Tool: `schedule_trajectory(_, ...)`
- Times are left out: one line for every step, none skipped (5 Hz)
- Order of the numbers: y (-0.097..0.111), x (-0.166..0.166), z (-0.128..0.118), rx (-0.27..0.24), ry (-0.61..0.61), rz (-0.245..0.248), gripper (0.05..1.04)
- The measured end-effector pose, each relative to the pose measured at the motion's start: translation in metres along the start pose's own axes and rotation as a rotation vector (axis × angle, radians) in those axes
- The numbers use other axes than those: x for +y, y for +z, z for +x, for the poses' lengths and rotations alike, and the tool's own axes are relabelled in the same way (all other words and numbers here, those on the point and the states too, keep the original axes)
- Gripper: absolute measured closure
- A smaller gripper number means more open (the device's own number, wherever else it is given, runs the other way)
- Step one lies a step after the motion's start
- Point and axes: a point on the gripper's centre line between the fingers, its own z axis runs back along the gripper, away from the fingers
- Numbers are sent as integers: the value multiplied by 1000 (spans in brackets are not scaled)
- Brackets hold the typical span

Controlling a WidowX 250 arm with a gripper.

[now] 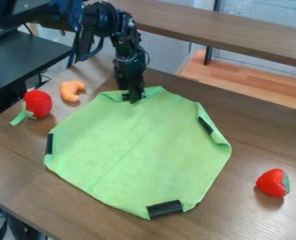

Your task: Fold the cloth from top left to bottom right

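Grab step, I reckon: gripper (134,98) at 12 o'clock on green cloth (138,150), can't tell if jaws grip. Next, fold toward 5.

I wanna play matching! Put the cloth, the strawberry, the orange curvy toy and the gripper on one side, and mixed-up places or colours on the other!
1. cloth
2. strawberry
3. orange curvy toy
4. gripper

A. at the cloth's far edge
B. green with black patches
C. at the right of the picture
D. beside the round red toy at the left

Right pairs: 1-B, 2-C, 3-D, 4-A
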Motion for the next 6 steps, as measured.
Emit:
schedule_trajectory(-3, -4, -2, 0, -7, -8, 725)
schedule_trajectory(0, -12, -5, -14, -11, -35, 927)
schedule_trajectory(20, -23, -7, -41, -17, -71, 1012)
schedule_trajectory(48, -37, -13, -84, -39, -95, 1020)
schedule_trajectory(68, -61, -25, -108, -88, -112, 1020)
schedule_trajectory(85, -94, -36, -121, -169, -111, 1020)
